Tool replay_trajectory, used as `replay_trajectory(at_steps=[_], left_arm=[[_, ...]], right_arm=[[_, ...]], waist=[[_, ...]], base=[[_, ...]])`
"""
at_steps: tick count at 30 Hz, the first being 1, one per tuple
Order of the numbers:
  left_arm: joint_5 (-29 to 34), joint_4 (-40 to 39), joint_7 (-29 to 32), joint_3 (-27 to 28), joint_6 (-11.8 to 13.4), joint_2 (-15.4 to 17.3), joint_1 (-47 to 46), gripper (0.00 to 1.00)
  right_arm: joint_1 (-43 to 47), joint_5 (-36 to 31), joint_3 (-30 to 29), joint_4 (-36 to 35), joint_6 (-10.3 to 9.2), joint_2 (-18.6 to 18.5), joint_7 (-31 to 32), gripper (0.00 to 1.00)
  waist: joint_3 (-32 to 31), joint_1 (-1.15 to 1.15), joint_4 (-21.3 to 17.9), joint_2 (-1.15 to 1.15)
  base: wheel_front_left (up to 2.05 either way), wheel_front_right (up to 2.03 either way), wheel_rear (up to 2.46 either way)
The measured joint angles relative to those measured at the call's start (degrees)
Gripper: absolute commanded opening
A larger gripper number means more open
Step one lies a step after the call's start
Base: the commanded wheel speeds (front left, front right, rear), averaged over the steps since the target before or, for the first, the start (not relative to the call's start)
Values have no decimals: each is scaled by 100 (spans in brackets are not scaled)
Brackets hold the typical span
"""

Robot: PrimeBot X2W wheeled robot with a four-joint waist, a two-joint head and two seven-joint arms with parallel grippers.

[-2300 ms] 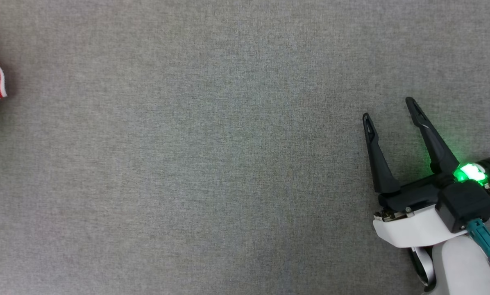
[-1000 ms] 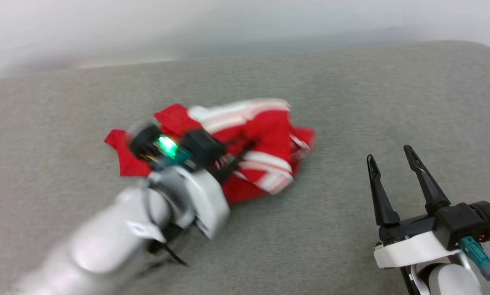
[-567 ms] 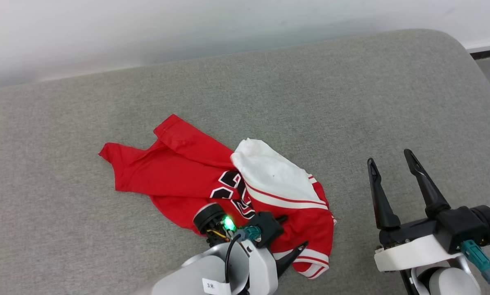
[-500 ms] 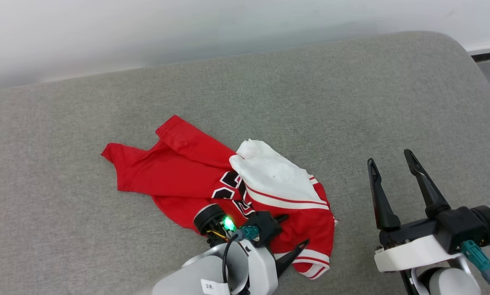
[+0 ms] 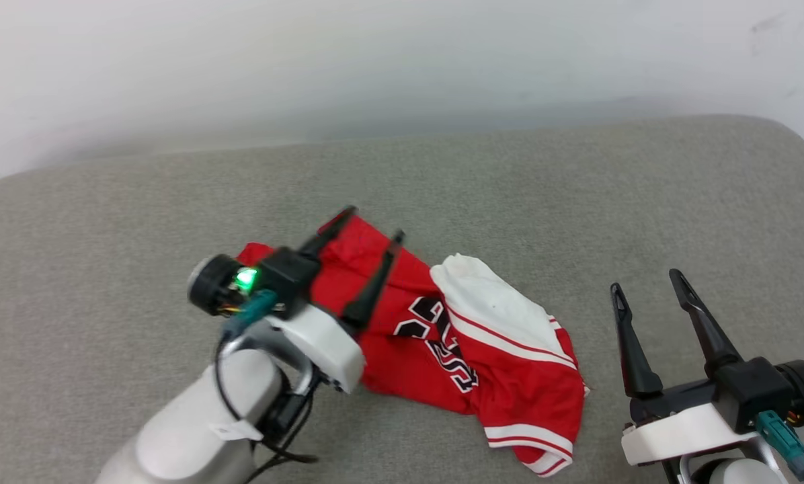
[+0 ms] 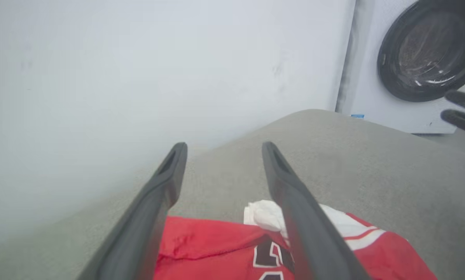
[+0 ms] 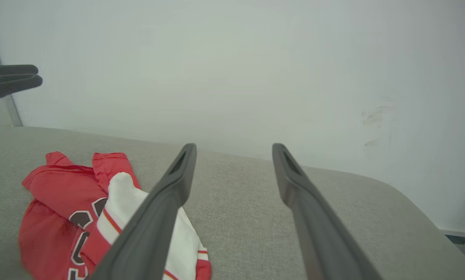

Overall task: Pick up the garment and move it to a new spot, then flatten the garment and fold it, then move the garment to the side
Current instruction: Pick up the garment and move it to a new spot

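Moved: your left gripper was low by the garment's near hem half a second ago. It now sits higher in the head view, over the far left part of the garment.
Camera: the head view tilted too and shows more wall up top, so don't log the garment's shift in the picture as a move.
Left claw: wide, no cloth between the fingers. In your left wrist view the left gripper points at the wall, with the garment below it.
Right claw: wide, holding nothing. Your right gripper is at the lower right over bare upholstery, apart from the garment's right edge.
Garment: crumpled and unfolded, lying mid-way across the grey upholstered surface.
Garment detail: red body, white sleeve on top toward the right, black-and-white lettering face up, striped trim at the near right end.
Right wrist view: right gripper aimed at the wall, garment at lower left.
Background: white machine with a round dark door, past the surface's end in the left wrist view.
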Motion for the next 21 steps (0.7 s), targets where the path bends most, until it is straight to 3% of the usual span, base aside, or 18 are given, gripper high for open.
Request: replay_trajectory(at_steps=[5,10,17,21], left_arm=[[256,-873,-16,1243,311,242,826,100],[699,-1437,-16,2159,322,252,1776,100],[1285,-1924,-16,3104,104,-334,2957,100],[1749,-1984,-16,3394,-153,-625,3272,100]], right_arm=[[68,-32,-62,-10,0,1,0,100],[120,-48,-57,-7,0,2,0,100],[201,-43,-56,-5,0,1,0,100],[202,-24,-38,3,0,1,0,100]], waist=[[-168,0,215,0],[-270,0,371,0],[-323,0,454,0],[-323,0,491,0]], base=[[0,0,0],[0,0,0],[0,0,0],[0,0,0]])
